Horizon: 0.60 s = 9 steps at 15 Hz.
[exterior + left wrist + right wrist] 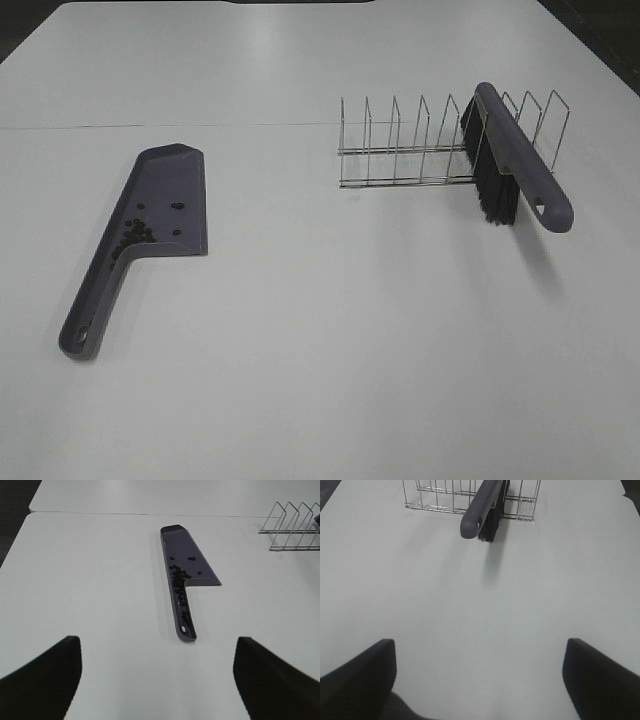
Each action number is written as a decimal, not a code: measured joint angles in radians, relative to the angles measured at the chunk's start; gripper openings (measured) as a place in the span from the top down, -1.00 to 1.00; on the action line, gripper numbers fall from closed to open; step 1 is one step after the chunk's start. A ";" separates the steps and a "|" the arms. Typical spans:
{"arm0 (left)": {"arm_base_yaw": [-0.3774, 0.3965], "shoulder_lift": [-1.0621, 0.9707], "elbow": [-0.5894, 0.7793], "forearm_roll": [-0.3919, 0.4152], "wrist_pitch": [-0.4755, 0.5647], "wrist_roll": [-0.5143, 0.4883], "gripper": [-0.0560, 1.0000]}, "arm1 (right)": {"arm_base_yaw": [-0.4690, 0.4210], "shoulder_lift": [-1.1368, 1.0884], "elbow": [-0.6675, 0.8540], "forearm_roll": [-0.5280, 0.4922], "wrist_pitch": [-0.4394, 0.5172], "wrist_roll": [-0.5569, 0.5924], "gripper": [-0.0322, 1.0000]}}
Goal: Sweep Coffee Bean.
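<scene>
A grey-purple dustpan point(168, 178) lies flat on the left of the white table, its handle pointing toward the near edge. The coffee bean point(134, 234) cluster sits inside the pan where it meets the handle, and some beans trail down the handle channel point(184, 611). A matching brush point(520, 165) with black bristles leans in the wire rack. Neither arm shows in the exterior high view. My left gripper point(157, 680) is open, well short of the dustpan point(187, 547) handle. My right gripper point(480, 680) is open, far short of the brush point(479, 510).
A wire rack point(400, 152) with several upright dividers stands at the back right; it also shows as the rack point(435, 495) and the rack point(292, 525) in the wrist views. A seam point(200, 125) crosses the tabletop behind the dustpan.
</scene>
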 joint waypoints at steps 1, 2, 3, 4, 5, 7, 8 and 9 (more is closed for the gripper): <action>0.000 0.000 0.000 0.000 0.000 0.000 -0.54 | 0.000 0.000 0.000 0.000 0.000 0.000 -0.60; 0.000 0.000 0.000 0.000 0.000 0.000 -0.54 | 0.000 0.000 0.000 0.000 0.000 0.000 -0.60; 0.000 0.000 0.000 0.000 0.000 0.000 -0.54 | 0.000 0.000 0.000 0.000 0.000 0.000 -0.60; 0.000 0.000 0.000 0.000 0.000 0.000 -0.54 | 0.000 0.000 0.000 0.000 0.000 0.000 -0.60; 0.008 0.000 0.000 0.000 0.000 0.000 -0.54 | 0.000 0.000 0.000 0.000 0.000 0.000 -0.60; 0.081 0.024 0.000 0.001 0.000 0.000 -0.54 | 0.000 0.000 0.000 0.000 0.000 0.000 -0.60; 0.121 0.032 0.000 0.001 0.000 0.000 -0.54 | 0.000 0.000 0.000 0.000 0.000 0.000 -0.60; 0.166 0.033 0.000 0.001 0.000 0.002 -0.54 | 0.000 0.000 0.000 0.000 0.000 0.000 -0.60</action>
